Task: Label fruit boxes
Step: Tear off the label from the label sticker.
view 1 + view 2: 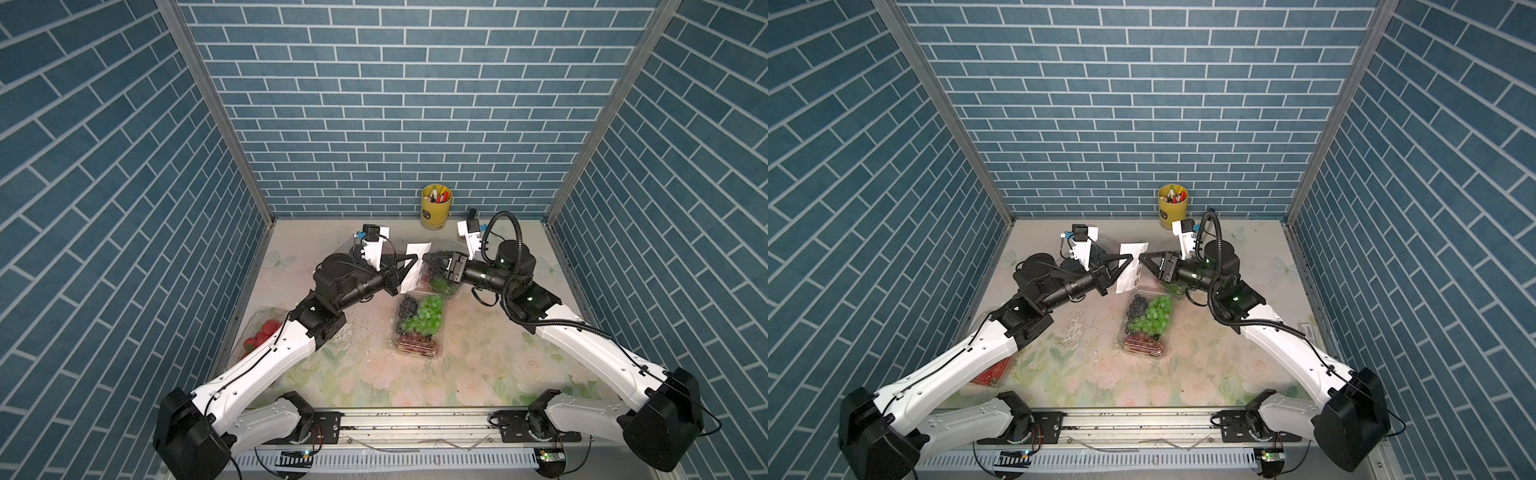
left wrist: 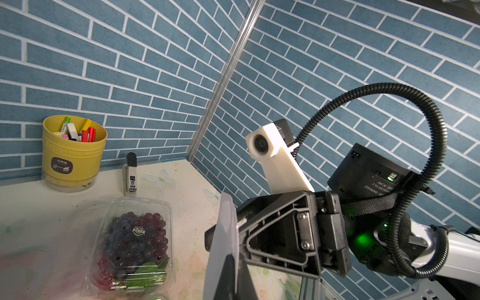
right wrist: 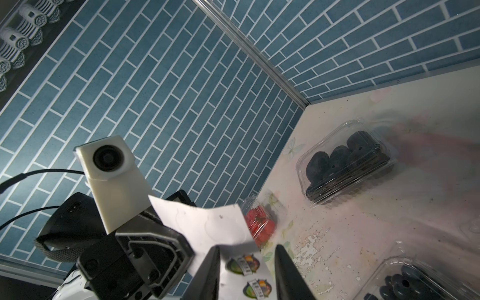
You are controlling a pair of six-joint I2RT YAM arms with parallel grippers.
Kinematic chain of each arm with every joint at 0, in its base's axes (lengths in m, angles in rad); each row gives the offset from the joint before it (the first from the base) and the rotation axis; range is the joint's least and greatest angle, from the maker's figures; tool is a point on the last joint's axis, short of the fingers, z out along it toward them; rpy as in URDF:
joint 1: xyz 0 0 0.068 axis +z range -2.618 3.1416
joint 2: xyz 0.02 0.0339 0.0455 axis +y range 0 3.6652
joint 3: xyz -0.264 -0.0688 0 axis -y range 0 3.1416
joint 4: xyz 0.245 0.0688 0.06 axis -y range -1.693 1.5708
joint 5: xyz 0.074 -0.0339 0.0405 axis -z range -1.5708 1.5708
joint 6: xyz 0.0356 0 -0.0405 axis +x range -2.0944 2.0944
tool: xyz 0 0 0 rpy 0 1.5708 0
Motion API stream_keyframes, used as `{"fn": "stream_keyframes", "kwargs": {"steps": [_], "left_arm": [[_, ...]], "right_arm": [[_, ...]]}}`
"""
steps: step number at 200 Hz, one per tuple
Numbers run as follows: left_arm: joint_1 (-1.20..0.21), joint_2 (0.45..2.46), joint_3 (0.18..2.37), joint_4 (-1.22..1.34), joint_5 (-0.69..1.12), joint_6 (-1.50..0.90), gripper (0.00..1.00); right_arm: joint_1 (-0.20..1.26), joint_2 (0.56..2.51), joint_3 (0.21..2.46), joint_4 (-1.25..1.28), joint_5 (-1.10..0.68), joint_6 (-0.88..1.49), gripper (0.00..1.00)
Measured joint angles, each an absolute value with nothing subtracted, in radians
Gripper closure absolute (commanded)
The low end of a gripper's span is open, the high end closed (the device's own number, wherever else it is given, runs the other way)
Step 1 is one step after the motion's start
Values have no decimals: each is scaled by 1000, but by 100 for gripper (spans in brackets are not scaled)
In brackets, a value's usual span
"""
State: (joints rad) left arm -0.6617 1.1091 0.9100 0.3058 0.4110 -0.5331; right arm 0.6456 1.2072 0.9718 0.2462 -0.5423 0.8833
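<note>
My left gripper (image 1: 414, 259) (image 2: 237, 262) is shut on a white sticker sheet (image 1: 411, 270) (image 1: 1128, 270), holding it upright above the table's middle. My right gripper (image 1: 424, 257) (image 3: 247, 257) faces it, open. Its fingers (image 3: 209, 270) straddle the sheet's edge, with round fruit stickers (image 3: 242, 263) between them. The mixed-grape fruit box (image 1: 417, 322) (image 1: 1146, 322) lies in front of both grippers. The purple-grape box (image 2: 135, 241) sits under my right wrist. The black-berry box (image 3: 345, 166) is beyond my left arm. The strawberry box (image 1: 262, 332) (image 3: 259, 224) lies at the left edge, partly under that arm.
A yellow pen cup (image 1: 436, 205) (image 2: 74, 150) stands against the back wall. A small black-and-white stapler-like object (image 2: 130, 174) stands beside it. Blue brick walls close in the back and both sides. The table (image 1: 478, 365) has a floral cloth.
</note>
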Motion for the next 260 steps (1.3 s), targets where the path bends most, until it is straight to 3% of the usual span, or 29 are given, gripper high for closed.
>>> {"fn": "stream_keyframes", "kwargs": {"steps": [80, 130, 260], "left_arm": [[-662, 1089, 910, 300, 407, -529, 100], [-662, 1089, 910, 297, 393, -521, 100], [-662, 1089, 910, 296, 382, -508, 100]], "right_arm": [[646, 1207, 972, 202, -522, 863, 68], [646, 1181, 972, 202, -523, 860, 75], [667, 1197, 972, 278, -540, 913, 74]]}}
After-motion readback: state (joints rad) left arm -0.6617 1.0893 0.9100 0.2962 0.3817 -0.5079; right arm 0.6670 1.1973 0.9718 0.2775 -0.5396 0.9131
